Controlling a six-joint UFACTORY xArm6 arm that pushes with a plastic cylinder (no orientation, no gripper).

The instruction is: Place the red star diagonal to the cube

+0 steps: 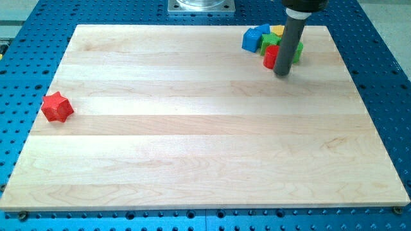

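The red star (57, 106) lies near the board's left edge, at mid height in the view. A cluster of blocks sits at the view's top right: a blue block (255, 38), a green block (270, 42), a yellow block (277, 30), a red block (271, 57) and another green one (298, 52), partly hidden behind the rod. My tip (282, 74) rests on the board just below and right of the red block, touching or nearly touching it. It is far from the red star.
The wooden board (205, 160) lies on a blue perforated table (392, 77). A metal mount (201, 6) shows at the view's top centre, beyond the board's far edge.
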